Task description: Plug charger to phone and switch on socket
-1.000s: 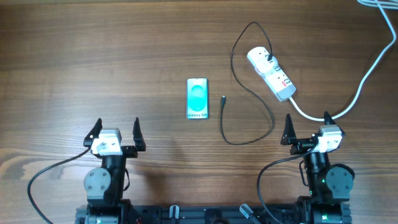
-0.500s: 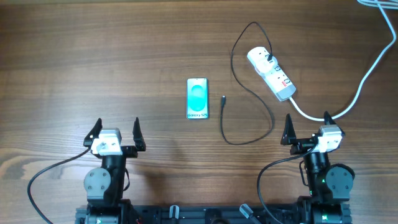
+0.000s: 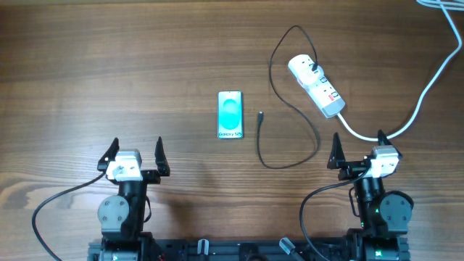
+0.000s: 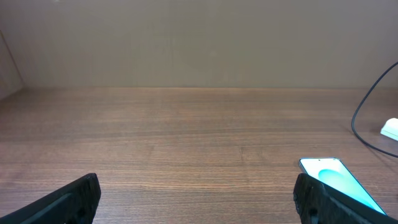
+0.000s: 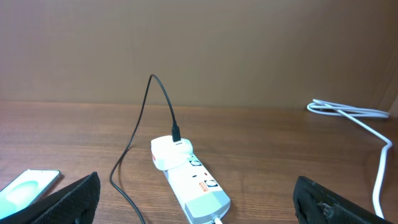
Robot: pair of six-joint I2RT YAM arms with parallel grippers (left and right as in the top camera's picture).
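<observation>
The phone (image 3: 230, 114) lies flat in the middle of the table, cyan screen up; it also shows in the left wrist view (image 4: 339, 184) and the right wrist view (image 5: 25, 186). The charger (image 3: 290, 109) is a thin black cable looping from the socket (image 3: 317, 85) to its free plug tip (image 3: 260, 114), just right of the phone. The socket also shows in the right wrist view (image 5: 189, 180) with a white adapter on it. My left gripper (image 3: 135, 154) is open and empty, near the front edge. My right gripper (image 3: 358, 147) is open and empty, in front of the socket.
A thick white cord (image 3: 428, 83) runs from the socket's near end past my right gripper to the far right corner; it also shows in the right wrist view (image 5: 367, 124). A plain wall stands behind the table.
</observation>
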